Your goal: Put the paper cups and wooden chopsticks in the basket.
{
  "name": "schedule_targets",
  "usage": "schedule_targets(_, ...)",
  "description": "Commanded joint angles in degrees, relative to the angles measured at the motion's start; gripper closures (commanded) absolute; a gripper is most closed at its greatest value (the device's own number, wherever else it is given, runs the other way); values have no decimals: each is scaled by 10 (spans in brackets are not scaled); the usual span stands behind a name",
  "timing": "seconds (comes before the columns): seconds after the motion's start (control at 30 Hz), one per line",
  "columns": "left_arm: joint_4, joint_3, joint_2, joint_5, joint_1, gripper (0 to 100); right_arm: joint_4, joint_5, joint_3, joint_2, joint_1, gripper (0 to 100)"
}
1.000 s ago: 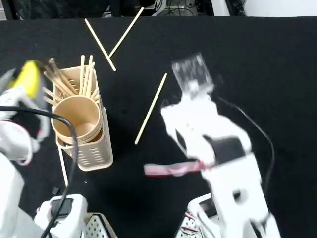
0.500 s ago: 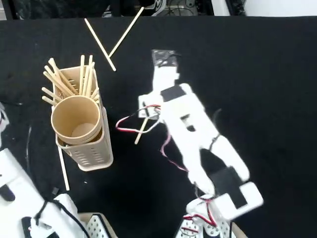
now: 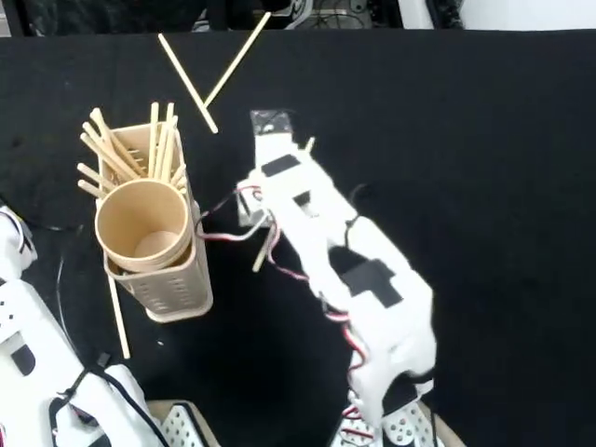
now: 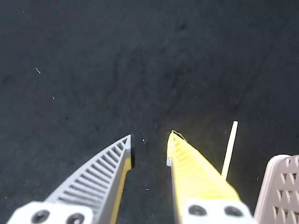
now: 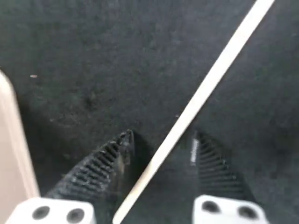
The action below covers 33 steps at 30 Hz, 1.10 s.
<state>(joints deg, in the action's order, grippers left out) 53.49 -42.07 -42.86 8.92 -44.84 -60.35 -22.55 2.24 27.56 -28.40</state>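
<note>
Swinging left across the bench (image 3: 503, 140), the right arm (image 3: 326, 242) now lies over the middle chopstick (image 5: 219, 65), where a second ago it reached farther to the right. The left arm (image 3: 37, 363) has drawn back from the basket's far end to the near left corner.

The right gripper (image 5: 162, 137) is released: its two dark fingers point down at the black cloth with the middle chopstick running between them, one finger on each side, not clenched on it. In the high view this chopstick lies slantwise just right of the basket (image 3: 177, 279), mostly covered by the arm, with its far tip and near end showing.

The left gripper (image 4: 150, 136) is also released, its grey and yellow fingers parted above bare cloth and grasping nothing.

The basket stands upright on the left of the bench. Nested paper cups (image 3: 144, 219) sit in its near part, mouths up, and a bundle of chopsticks (image 3: 116, 149) leans out of its far part. A loose chopstick (image 3: 118, 321) lies on the bench just beside the basket's near left corner. Two crossed chopsticks (image 3: 191, 88) lie at the far edge of the bench, well apart from both grippers.
</note>
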Motion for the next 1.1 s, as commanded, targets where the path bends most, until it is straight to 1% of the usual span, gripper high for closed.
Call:
schedule_targets(0.0,-11,-2,-9,4,-7,866,-86,-1,-96,53,-10,928)
schedule_targets(0.07,-11,-1,-9,4,-7,866,-132,25,-138,86,-9,987)
schedule_targets(0.13,-9,0,-9,4,-7,866,-185,54,-171,109,-9,987)
schedule_targets(0.27,-8,1,-9,2,-6,866,-256,53,-212,119,-8,988)
schedule_targets(0.37,-8,4,-10,1,-5,866,-273,53,-217,90,-6,988)
schedule_targets(0.47,-7,29,-11,-14,-3,866,-277,53,-211,7,-3,988)
schedule_targets(0.57,19,61,-31,-53,-7,866,-280,53,-170,-117,18,988)
schedule_targets(0.67,62,99,-74,-75,-2,866,-237,66,-67,-264,40,988)
schedule_targets(0.7,73,113,-92,-86,2,865,-218,91,-24,-316,40,988)
schedule_targets(0.8,99,154,-151,-127,38,863,-170,189,122,-500,2,988)
schedule_targets(0.93,105,199,-236,-220,115,862,-60,295,318,-794,-37,988)
schedule_targets(1.0,101,214,-277,-265,175,861,-1,357,410,-942,-55,987)
schedule_targets(1.07,101,224,-309,-299,253,861,43,417,499,-1082,-81,987)
